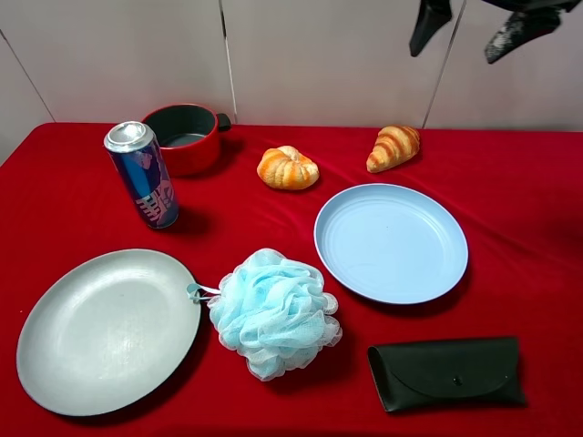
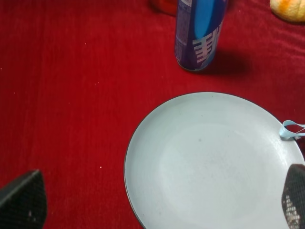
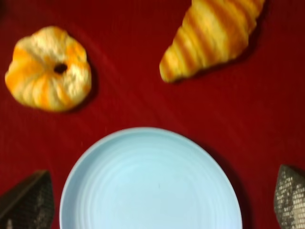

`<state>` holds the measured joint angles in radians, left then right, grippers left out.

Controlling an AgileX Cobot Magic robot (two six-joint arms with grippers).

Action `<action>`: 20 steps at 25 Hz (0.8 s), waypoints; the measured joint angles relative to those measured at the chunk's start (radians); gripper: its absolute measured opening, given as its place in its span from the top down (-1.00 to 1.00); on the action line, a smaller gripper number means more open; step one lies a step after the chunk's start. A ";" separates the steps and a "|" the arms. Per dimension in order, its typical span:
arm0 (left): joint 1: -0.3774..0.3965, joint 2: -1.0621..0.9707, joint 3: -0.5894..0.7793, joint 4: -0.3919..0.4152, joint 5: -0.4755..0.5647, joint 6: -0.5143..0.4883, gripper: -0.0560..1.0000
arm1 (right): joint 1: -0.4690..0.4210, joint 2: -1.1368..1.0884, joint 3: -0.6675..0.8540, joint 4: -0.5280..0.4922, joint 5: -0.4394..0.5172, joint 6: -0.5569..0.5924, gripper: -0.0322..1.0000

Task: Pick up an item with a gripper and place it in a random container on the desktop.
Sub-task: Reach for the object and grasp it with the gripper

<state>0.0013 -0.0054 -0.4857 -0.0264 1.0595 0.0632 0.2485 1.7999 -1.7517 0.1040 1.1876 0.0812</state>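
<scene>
Jaws on both arms stand wide apart and hold nothing; the right pair hangs high over the croissant (image 1: pixel 393 147) and the blue plate (image 1: pixel 392 241). The croissant lies on the red surface (image 1: pixel 528 182) just beyond the plate's far rim, not touching it, with the bun (image 1: pixel 288 167) apart on its left. It looks light and probably a little soft, its glaze perhaps slick. Grip it across the thick middle, not the tapered tips.

White lettering on can (image 1: pixel 144 175) illegible
</scene>
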 joint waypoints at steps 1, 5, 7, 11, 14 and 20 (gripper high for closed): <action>0.000 0.000 0.000 0.000 0.000 0.000 -0.99 | 0.000 0.027 -0.026 0.000 0.002 0.010 -0.40; 0.000 0.000 0.000 0.000 0.000 0.000 -0.99 | 0.000 0.136 -0.150 -0.004 0.026 0.045 -0.40; 0.000 0.000 0.000 0.000 0.000 0.000 -0.99 | 0.000 0.196 -0.219 -0.015 0.028 0.059 -0.40; 0.000 0.000 0.000 0.000 0.000 0.000 -0.99 | 0.000 0.317 -0.328 -0.037 0.027 0.063 -0.40; 0.000 0.000 0.000 0.000 0.000 0.000 -0.99 | 0.000 0.393 -0.387 -0.047 0.028 0.065 -0.40; 0.000 0.000 0.000 0.000 0.000 0.000 -0.99 | 0.000 0.517 -0.445 -0.079 0.028 0.076 -0.40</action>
<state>0.0013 -0.0054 -0.4857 -0.0264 1.0595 0.0632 0.2485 2.3171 -2.1968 0.0250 1.2153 0.1576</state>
